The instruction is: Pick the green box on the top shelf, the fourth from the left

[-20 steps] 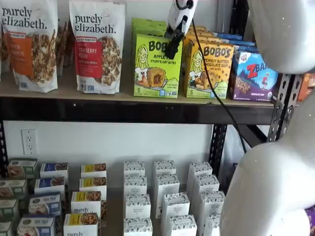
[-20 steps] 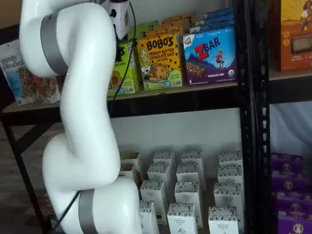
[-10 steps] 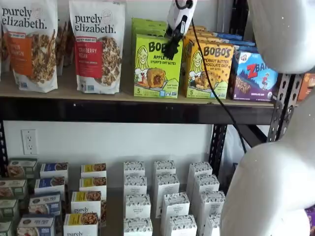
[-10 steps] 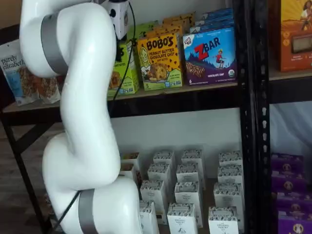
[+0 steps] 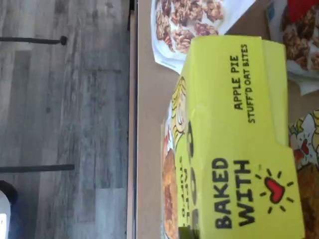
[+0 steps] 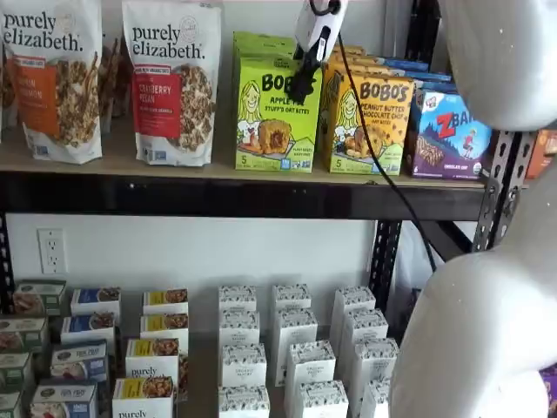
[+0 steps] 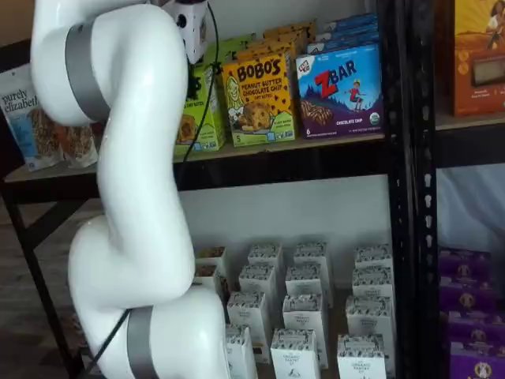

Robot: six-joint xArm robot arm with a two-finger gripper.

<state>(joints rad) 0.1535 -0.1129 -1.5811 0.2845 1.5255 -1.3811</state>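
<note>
The green box [image 6: 274, 122] stands on the top shelf [image 6: 218, 196] between a granola bag and the orange-yellow Bobo's carton. My gripper [image 6: 303, 87] hangs from the view's top edge with its cable. One black finger lies across the box's upper right corner, the other is hidden, and the gripper looks closed on the box's top. In a shelf view the arm hides most of the box [image 7: 203, 118]. The wrist view shows the box's top flap [image 5: 234, 139], "APPLE PIE" and "BAKED WITH", close up on the tan board [image 5: 149, 124].
The orange-yellow Bobo's carton [image 6: 367, 122] stands just right of the green box, with the blue ZBar box [image 6: 448, 135] beyond it. A Purely Elizabeth bag [image 6: 174, 83] stands to its left. Small white cartons [image 6: 291, 348] fill the lower level. The white arm [image 7: 126, 158] blocks much of a shelf view.
The green box has shifted slightly up and to the left. The black finger has risen a little with it.
</note>
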